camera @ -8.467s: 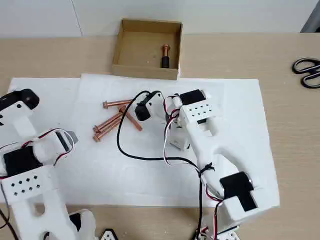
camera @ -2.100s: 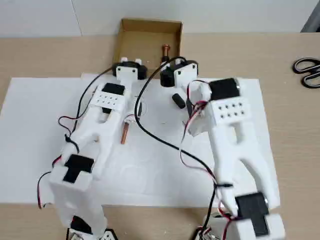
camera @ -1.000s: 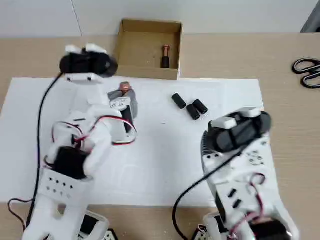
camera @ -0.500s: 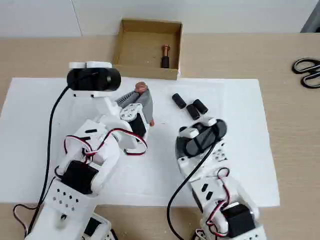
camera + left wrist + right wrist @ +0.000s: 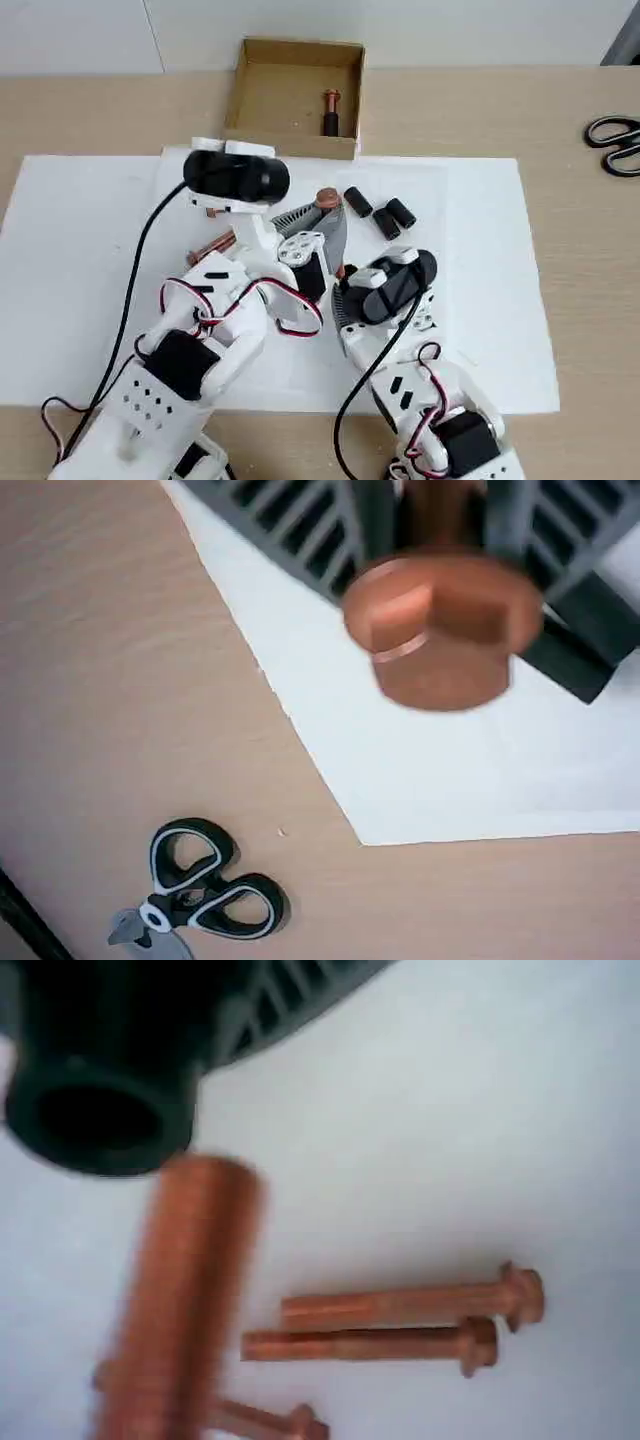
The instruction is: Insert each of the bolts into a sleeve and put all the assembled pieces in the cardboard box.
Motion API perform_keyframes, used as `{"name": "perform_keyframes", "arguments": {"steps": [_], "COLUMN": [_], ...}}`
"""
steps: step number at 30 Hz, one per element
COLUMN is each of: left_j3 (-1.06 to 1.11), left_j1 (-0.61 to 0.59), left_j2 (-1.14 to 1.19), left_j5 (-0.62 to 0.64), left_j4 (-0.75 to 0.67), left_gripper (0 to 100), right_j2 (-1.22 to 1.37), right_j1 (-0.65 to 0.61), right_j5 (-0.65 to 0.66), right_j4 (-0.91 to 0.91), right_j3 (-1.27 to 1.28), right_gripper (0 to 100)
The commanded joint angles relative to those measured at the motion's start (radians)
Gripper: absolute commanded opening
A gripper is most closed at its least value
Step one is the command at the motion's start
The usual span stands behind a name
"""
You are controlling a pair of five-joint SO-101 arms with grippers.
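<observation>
My left gripper (image 5: 322,222) is shut on a copper bolt (image 5: 328,199), held nearly upright above the white sheet with its head up; the head (image 5: 440,630) looms close in the left wrist view. Just beside it, my right gripper (image 5: 110,1070) is shut on a black sleeve (image 5: 95,1105), whose open bore sits next to the bolt's shaft tip (image 5: 185,1280), apart from it. Three loose sleeves (image 5: 384,214) lie on the sheet behind. Several bolts (image 5: 400,1322) lie flat on the sheet. The cardboard box (image 5: 252,100) holds one assembled piece (image 5: 330,110).
The white foam sheet (image 5: 480,240) covers the middle of the wooden table. Black-handled scissors (image 5: 614,140) lie at the far right edge, also seen as scissors (image 5: 200,890) from the left wrist. Both arms crowd the sheet's centre.
The left arm carried the bolt rightward toward the centre. The right arm shifted left and slightly back, bringing its sleeve up to the bolt's tip.
</observation>
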Motion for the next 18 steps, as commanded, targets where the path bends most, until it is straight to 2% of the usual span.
{"name": "perform_keyframes", "arguments": {"steps": [1, 4, 10, 18], "left_j3": [0.018, 0.051, 0.084, 0.085], "left_j1": [0.005, 0.005, 0.005, 0.005], "left_j2": [-0.021, -0.021, -0.021, -0.021], "left_j5": [-0.020, -0.060, -0.063, -0.063], "left_j4": [-0.066, -0.106, -0.160, -0.160], "left_gripper": [1, 1, 1, 1], "right_j2": [-0.016, -0.016, -0.016, -0.016], "right_j1": [-0.007, -0.010, -0.012, -0.045], "right_j5": [-0.011, -0.011, -0.012, -0.012], "right_j4": [-0.016, -0.018, -0.016, -0.015], "right_j3": [-0.009, -0.009, -0.011, -0.011], "right_gripper": [0.4, 0.4, 0.4, 0.4]}}
